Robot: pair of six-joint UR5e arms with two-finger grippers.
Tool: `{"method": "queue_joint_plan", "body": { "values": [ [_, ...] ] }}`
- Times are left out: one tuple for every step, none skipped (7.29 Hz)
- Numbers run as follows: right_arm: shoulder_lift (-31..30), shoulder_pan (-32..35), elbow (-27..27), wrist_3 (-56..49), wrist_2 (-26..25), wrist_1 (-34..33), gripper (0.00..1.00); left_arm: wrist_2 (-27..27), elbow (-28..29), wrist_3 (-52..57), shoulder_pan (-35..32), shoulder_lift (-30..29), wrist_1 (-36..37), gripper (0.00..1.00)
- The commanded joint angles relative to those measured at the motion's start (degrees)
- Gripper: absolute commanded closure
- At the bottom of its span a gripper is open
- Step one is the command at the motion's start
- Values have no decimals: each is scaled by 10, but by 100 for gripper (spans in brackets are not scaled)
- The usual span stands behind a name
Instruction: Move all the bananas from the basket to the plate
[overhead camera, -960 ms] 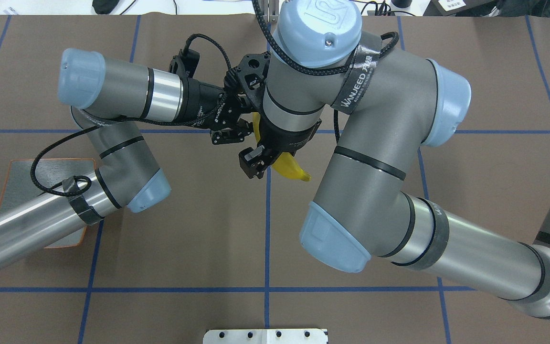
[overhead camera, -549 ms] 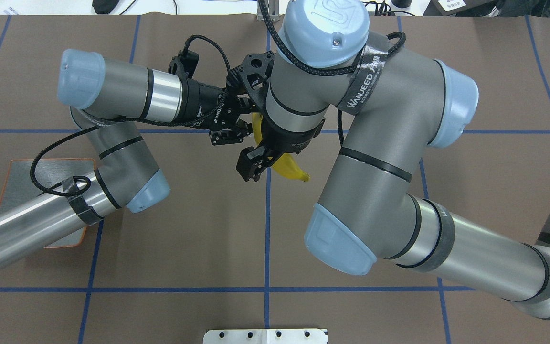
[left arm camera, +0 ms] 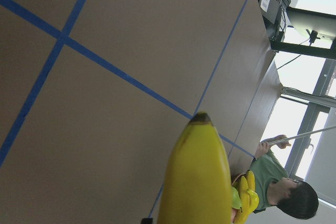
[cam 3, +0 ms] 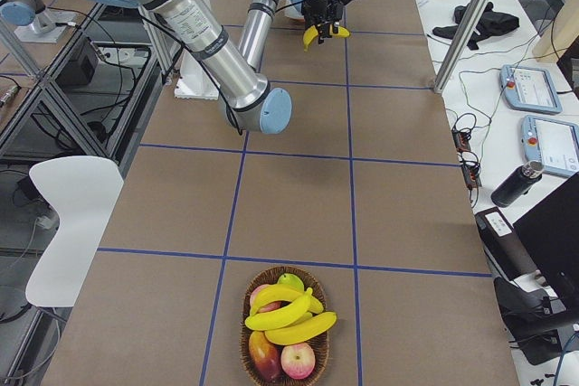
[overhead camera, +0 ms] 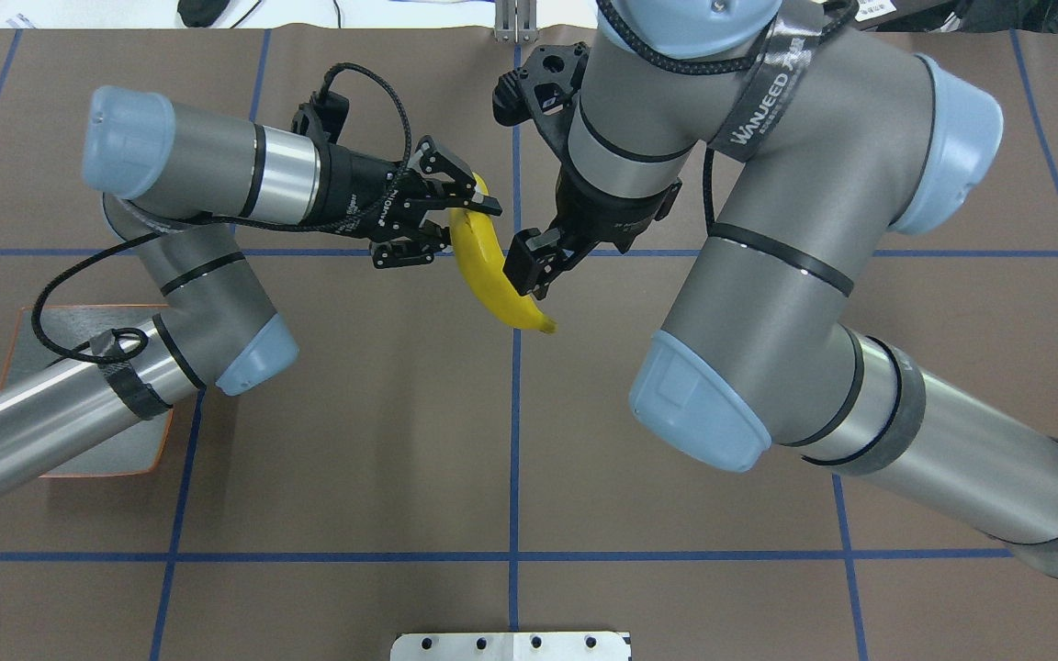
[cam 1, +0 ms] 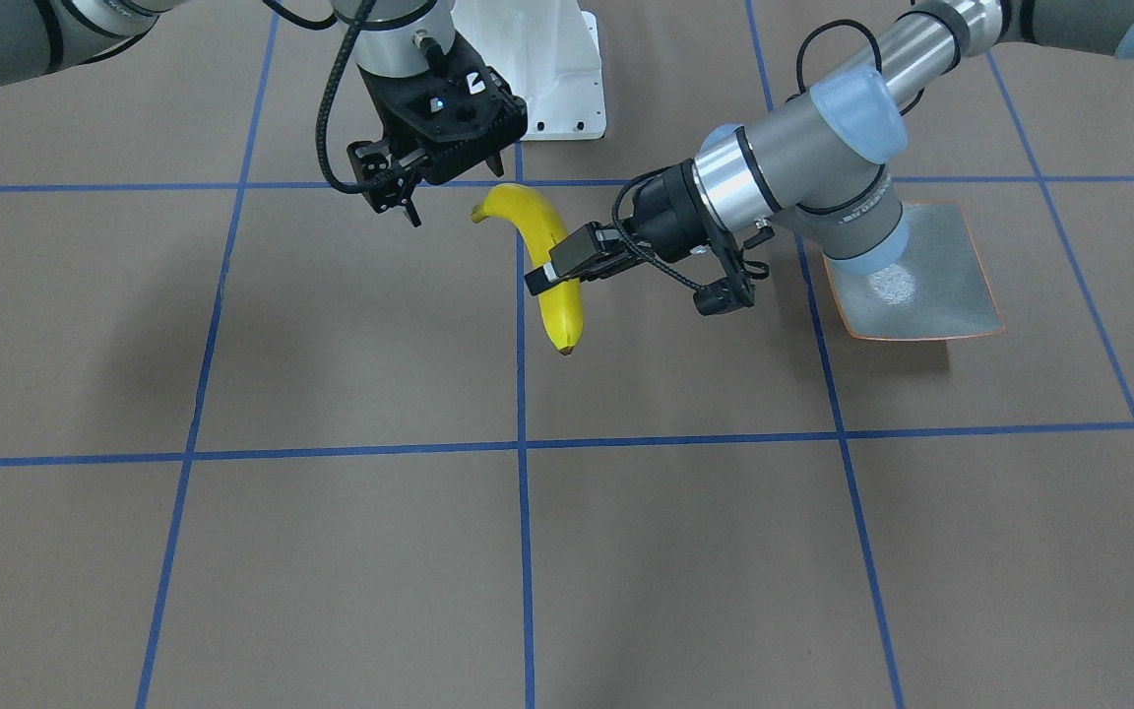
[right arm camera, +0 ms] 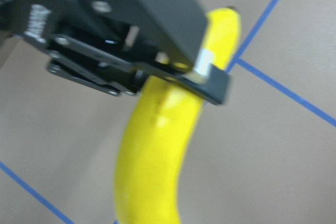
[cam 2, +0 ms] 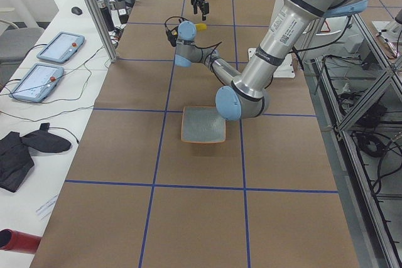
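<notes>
You see: blue tape line [overhead camera: 514, 413] under the fingers [overhead camera: 527, 264] | white bracket [overhead camera: 511, 645] well apart | apple [cam 3: 298, 361] far off.

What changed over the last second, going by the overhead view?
The handover finished. The right tool let go of the banana and drew back toward its own side, so it is now clear of it. The left tool is shut on the banana and holds it alone. The plate has not moved.
</notes>
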Motion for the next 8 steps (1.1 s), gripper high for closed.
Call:
{"method": "queue_joint_plan", "body": {
  "values": [
    [-4, 43, 0, -2, 16, -47, 1, -108, -2, 11, -77, 34, -2, 100],
    [-4, 63, -1, -2, 30, -64, 1, -151, -14, 21, -105, 66, -9, 100],
    [-14, 84, -1, -4, 42, -70, 1, -167, -35, 45, -124, 110, -13, 100],
    [-28, 94, -1, -6, 43, -70, 1, -212, -37, 81, -151, 148, -14, 100],
    [-33, 96, -1, -8, 42, -70, 1, -251, -38, 90, -181, 175, -15, 100],
    [-33, 97, -1, -8, 42, -70, 1, -275, -41, 86, -207, 196, -14, 100],
    [-33, 97, -1, -8, 42, -70, 1, -302, -40, 85, -235, 207, -11, 100],
    [-33, 97, -2, -7, 41, -70, 1, -327, -38, 84, -255, 233, -7, 100]
  ]
}}
